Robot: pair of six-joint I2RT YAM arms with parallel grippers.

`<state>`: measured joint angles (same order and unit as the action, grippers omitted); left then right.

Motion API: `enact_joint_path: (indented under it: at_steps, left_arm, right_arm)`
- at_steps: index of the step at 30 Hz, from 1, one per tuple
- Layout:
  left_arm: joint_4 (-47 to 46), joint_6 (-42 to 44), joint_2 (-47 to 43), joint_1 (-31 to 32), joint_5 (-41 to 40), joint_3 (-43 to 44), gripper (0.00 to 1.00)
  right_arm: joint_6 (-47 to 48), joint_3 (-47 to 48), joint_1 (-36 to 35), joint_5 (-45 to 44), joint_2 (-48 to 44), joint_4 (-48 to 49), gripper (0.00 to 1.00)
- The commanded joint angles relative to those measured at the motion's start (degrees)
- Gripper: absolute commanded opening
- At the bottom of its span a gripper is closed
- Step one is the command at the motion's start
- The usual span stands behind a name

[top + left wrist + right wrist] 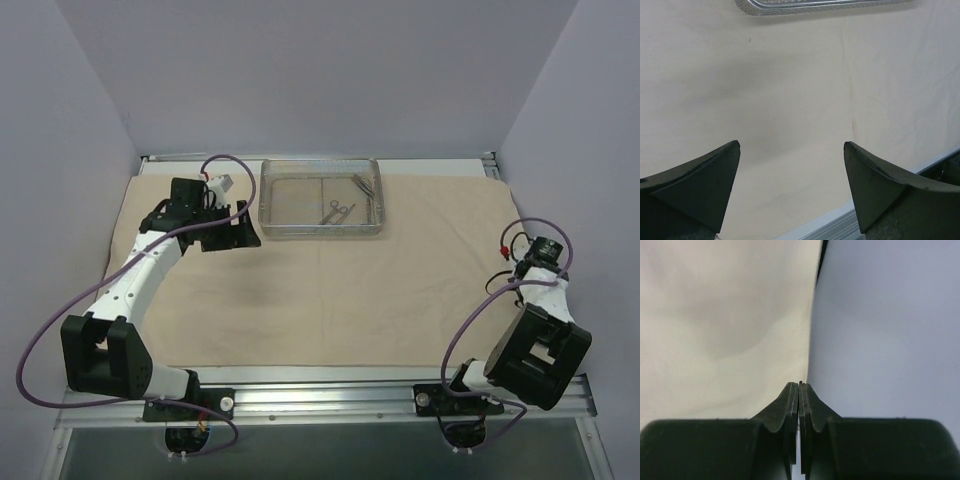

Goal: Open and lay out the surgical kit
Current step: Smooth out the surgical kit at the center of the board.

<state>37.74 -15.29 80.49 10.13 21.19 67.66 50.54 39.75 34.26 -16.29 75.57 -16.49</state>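
Observation:
The beige cloth wrap (330, 290) lies spread flat over the table. On its far middle part stands the silver wire-mesh tray (268, 205), holding thin metal instruments with ring handles (337, 211) and another near its right corner (364, 183). My left gripper (243, 222) hovers just left of the tray, open, with only bare cloth (790, 125) between its fingers (705, 180); the tray's rim (805, 6) shows at the top of the left wrist view. My right gripper (800, 386) is shut on nothing, folded back at the table's right edge (535, 255).
Grey walls enclose the table on three sides; the right wall (885, 330) is close to my right gripper. A metal rail (330, 400) runs along the near edge, and another (440, 158) along the far edge.

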Motion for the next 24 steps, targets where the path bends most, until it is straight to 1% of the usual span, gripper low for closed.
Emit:
enact_joint_path:
  at_steps: [1,3,4,5,6,7,8,10,11,14,15,16,17,18,19,20,21,22,23,24]
  left_arm:
    - [0.58,-0.7,0.81,-1.78,-3.08,2.22,0.94]
    - [0.76,-1.14,1.25,-3.27,-3.96,1.87,0.94]
    - [1.02,-1.41,1.42,-3.62,-4.75,1.69,0.94]
    - [1.46,-1.41,1.69,-3.97,-6.41,2.04,0.94]
    - [2.07,-1.41,2.65,-4.59,-7.38,2.56,0.94]
    - [3.47,-1.24,3.18,-4.77,-8.44,3.18,0.94]
    - [4.18,-1.23,3.71,-4.94,-9.66,4.4,0.94]
    - [5.94,-1.84,5.11,-5.73,-12.04,5.46,0.95]
    - [6.21,-2.2,5.29,-6.08,-12.66,5.64,0.95]
    - [7.0,-3.78,5.21,-8.28,-15.29,5.2,0.94]
    - [7.44,-4.13,5.21,-9.42,-15.48,4.86,0.94]
    - [8.57,-4.48,5.29,-12.65,-15.39,4.85,0.94]
    - [9.1,-4.57,5.38,-13.81,-15.74,4.85,0.94]
    - [9.63,-4.57,5.9,-15.13,-16.18,4.85,0.94]
    - [10.33,-4.49,6.43,-16.45,-16.62,5.03,0.96]
    - [10.51,-4.23,6.96,-19.59,-16.01,5.11,1.0]
    - [10.6,-4.05,8.09,-20.93,-15.22,5.2,0.93]
    - [10.52,-4.22,8.71,-22.25,-14.6,5.46,0.89]
    - [10.52,-4.57,9.24,-23.91,-13.82,5.47,0.85]
    - [10.34,-4.92,10.21,-24.63,-12.94,5.47,0.85]
  right_arm:
    - [-9.21,6.99,-7.33,1.26,1.33,6.64,0.0]
    - [-11.33,8.67,-11.39,1.26,2.56,9.53,0.0]
    - [-13.43,10.07,-13.41,2.4,5.0,9.29,0.0]
    - [-14.59,14.0,-17.35,3.02,6.77,8.59,0.0]
    - [-15.64,16.39,-19.39,3.11,8.78,6.32,0.0]
    - [-16.52,19.2,-21.41,3.02,12.89,5.25,0.0]
    - [-18.27,23.23,-25.17,2.76,14.5,4.98,0.0]
    - [-20.12,26.16,-28.53,4.59,16.27,6.46,0.0]
    - [-23.79,27.39,-29.85,5.82,16.71,7.43,0.0]
    - [-30.92,33.45,-33.63,8.99,20.22,9.9,0.0]
    - [-34.86,37.73,-36.52,8.74,21.45,8.59,0.0]
    - [-36.38,40.21,-37.76,8.74,24.33,7.36,0.0]
    - [-38.39,42.41,-38.82,7.6,25.84,6.39,0.0]
    - [-43.11,46.43,-40.4,7.85,27.07,4.9,0.0]
    - [-45.34,48.04,-41.11,8.73,29.09,4.45,0.0]
    - [-48.23,49.62,-41.64,8.91,30.15,3.93,0.0]
    - [-51.13,51.73,-42.17,10.48,30.95,1.49,0.0]
    - [-55.25,55.14,-43.04,13.63,32.0,0.85,0.0]
    - [-57.2,56.22,-43.75,15.57,31.92,0.85,0.0]
    - [-59.57,57.01,-44.54,19.33,31.75,1.11,0.0]
